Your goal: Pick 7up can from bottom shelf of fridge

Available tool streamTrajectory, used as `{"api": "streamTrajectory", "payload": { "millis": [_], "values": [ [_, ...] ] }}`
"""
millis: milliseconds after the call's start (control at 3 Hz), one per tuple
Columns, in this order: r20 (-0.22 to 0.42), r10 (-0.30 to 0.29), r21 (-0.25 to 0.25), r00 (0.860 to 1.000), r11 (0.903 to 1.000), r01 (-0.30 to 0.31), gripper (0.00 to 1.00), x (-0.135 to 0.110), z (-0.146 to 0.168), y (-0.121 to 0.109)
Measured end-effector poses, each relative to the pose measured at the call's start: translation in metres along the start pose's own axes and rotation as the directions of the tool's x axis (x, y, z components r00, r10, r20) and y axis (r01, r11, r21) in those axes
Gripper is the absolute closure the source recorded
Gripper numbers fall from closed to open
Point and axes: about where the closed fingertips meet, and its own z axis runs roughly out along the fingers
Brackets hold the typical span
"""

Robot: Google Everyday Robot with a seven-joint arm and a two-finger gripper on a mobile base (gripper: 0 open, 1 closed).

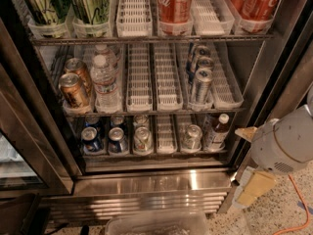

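Right of the fridge (146,180) — gripper (242,165) hangs spread, holding nothing.

Just one camera here. It sits high and pretty close in front of the open fridge (146,184), tilted down into it, bottom shelf (161,156) around mid-frame. The gripper (252,163) pokes in at lower right.

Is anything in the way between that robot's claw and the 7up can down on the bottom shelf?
Sideways, yes: the gripper hangs outside the fridge's right post, and a bottle stands beside the 7up can on that side. From the front, nothing visible blocks the can.
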Motion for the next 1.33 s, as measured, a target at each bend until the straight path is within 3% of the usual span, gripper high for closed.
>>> {"api": "streamTrajectory", "payload": {
  "millis": [333, 667, 1333],
  "values": [
    [0.0, 0.0, 0.0, 1.0, 1.0, 0.0, 0.0, 0.0, 0.0, 0.0],
    [0.042, 0.009, -0.007, 0.999, 0.9999, -0.009, 0.0, 0.004, 0.026, 0.01],
    [0.199, -0.017, 0.025, 0.98, 0.9996, 0.012, 0.0, 0.008, 0.092, 0.026]
  ]
}}
